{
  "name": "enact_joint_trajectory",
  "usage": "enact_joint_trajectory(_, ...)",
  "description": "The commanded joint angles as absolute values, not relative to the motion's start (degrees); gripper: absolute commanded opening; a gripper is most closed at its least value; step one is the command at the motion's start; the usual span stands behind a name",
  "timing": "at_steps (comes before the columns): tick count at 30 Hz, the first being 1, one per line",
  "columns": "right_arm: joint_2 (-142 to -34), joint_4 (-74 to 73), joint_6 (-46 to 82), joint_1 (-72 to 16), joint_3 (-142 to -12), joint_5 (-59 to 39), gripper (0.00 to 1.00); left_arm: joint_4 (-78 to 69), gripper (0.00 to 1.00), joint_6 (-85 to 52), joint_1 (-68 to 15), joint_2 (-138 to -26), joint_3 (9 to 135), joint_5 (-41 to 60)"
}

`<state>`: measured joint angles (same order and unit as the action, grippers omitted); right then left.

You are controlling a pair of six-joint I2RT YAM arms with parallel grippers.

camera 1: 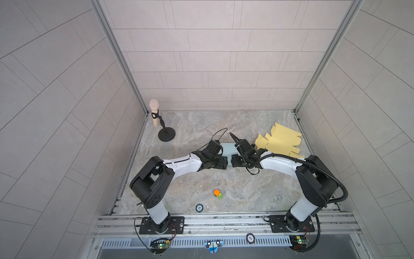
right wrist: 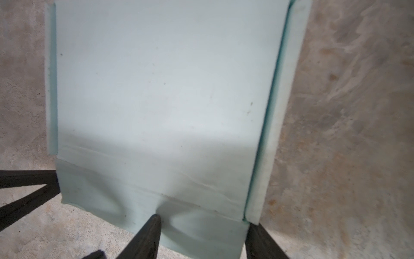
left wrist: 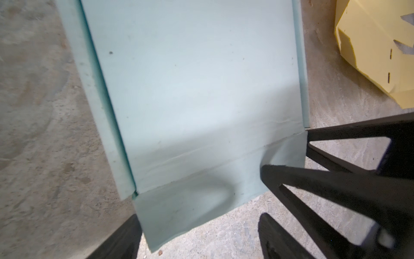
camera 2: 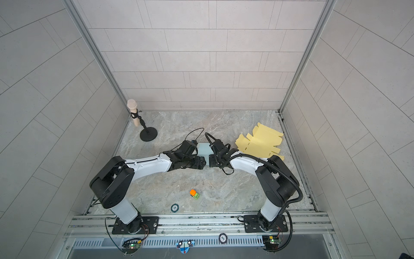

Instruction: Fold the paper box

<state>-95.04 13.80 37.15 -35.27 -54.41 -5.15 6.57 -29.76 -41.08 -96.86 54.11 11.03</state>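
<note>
Centrally, 2 grippers meet tip to tip over 1 pale blue-green paper box [camera 1: 227,149], a part-folded sheet lying flat on the table [camera 1: 201,179]. On the left gripper [left wrist: 199,215] the jaws stand wide, 1 finger on each side of the sheet's end flap [left wrist: 179,224], holding nothing. On the right gripper [right wrist: 202,220] the jaws stand partly apart: 1 fingertip [right wrist: 154,220] presses a dent into that same flap, the other finger sits just outside the sheet's corner, and no pinch is visible.

Key relation: the sheet stretches straight ahead of both sets of fingertips, its long axis running away from them, with 2 side strips already creased and the end flap nearest. Both grippers are about equally close, but only the right visibly presses, so raising the flap along its crease looks like the step in hand.

Off the right gripper's outer side lies a heap of yellow blanks [camera 1: 280,141], number unclear. Off the left gripper's outer side stands 1 microphone stand [camera 1: 167,135]. Back toward the arm bases lies 1 toy [camera 1: 218,194].
</note>
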Motion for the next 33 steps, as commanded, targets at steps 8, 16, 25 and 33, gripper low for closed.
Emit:
enact_joint_trajectory(8, -95.8, 14.3, 37.1, -36.1, -55.0, -3.4, 0.6, 7.0, 0.84, -28.4, -41.9, -97.0, 56.2, 11.2)
enact_joint_trajectory(16, -94.7, 14.0, 37.2, -36.2, -53.3, -1.8, 0.61, 7.5, 0.84, -28.4, -41.9, -97.2, 56.2, 10.9)
enact_joint_trajectory(25, -94.5, 12.6, 37.3, -36.0, -51.7, -1.4, 0.62, 8.4, 0.84, -28.5, -41.8, -97.4, 56.6, 9.9)
enact_joint_trajectory(33, -94.4, 11.3, 37.4, -36.0, -51.9, -1.8, 0.61, 8.6, 0.84, -28.5, -41.9, -97.7, 56.7, 9.9)
